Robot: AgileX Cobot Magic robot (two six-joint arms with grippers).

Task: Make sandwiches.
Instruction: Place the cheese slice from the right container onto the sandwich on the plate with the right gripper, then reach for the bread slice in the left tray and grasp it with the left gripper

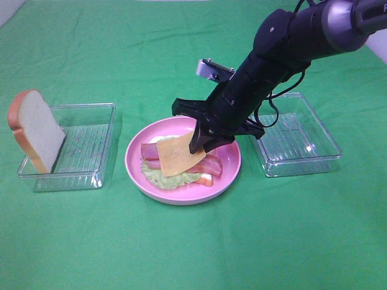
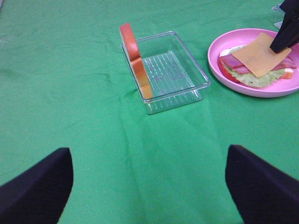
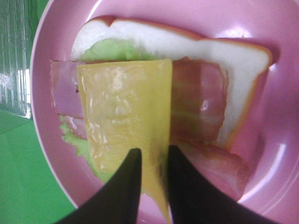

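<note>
Green cloth (image 1: 193, 254) spreads under your two clear trays, the left tray (image 1: 84, 145) propping a bread slice (image 1: 35, 128) on edge, the right tray (image 1: 299, 136) well apart. Between them, your pink plate (image 1: 136, 158) carries bread, lettuce (image 1: 158, 177) and bacon (image 1: 213, 164). Your right gripper (image 1: 202, 142) pinches the cheese square (image 1: 178, 156) over that stack; your left gripper (image 2: 149, 186) hangs wide, holding nothing.

Black arm (image 1: 266, 72), black tapered fingers (image 3: 124, 196)

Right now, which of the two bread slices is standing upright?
The bread slice leaning in the left clear container stands upright; the other slice lies flat on the pink plate under the fillings.
</note>
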